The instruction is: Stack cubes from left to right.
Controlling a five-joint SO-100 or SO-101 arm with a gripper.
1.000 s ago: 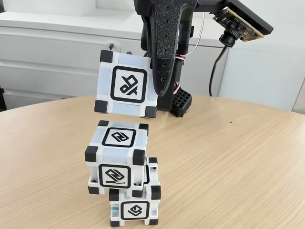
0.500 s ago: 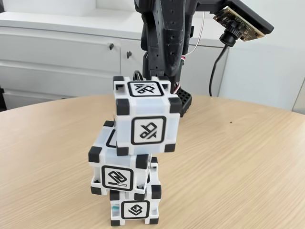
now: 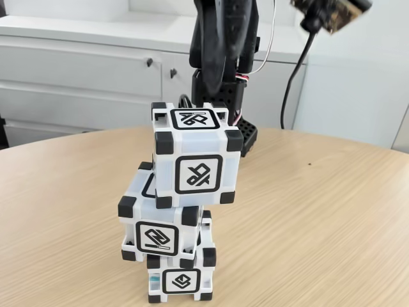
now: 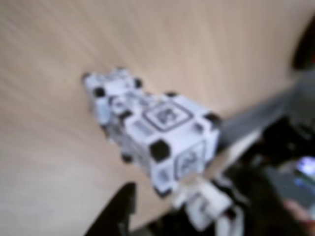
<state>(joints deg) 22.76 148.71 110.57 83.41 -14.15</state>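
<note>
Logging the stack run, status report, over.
Pincer clear of cubes, open or shut unclear. Top cube sits offset on the three-high stack. Table around it unobstructed.

Looks like an office: rounded light-wood table (image 3: 332, 211), white drawer cabinets (image 3: 83, 77) with dark knobs along a pale wall (image 3: 358, 83).

My fixed camera sits low and close at the near edge of the round light-wood table (image 3: 319, 211), facing across it toward my black arm base and the white cabinets (image 3: 77, 70) behind. Its foreground is the stack of three white plastic cubes with black corner blocks (image 3: 179, 224). My wrist camera looks steeply down, blurred, from above and behind. Both views share that stack (image 4: 157, 132) and the tabletop (image 4: 59, 162) around it.
</note>
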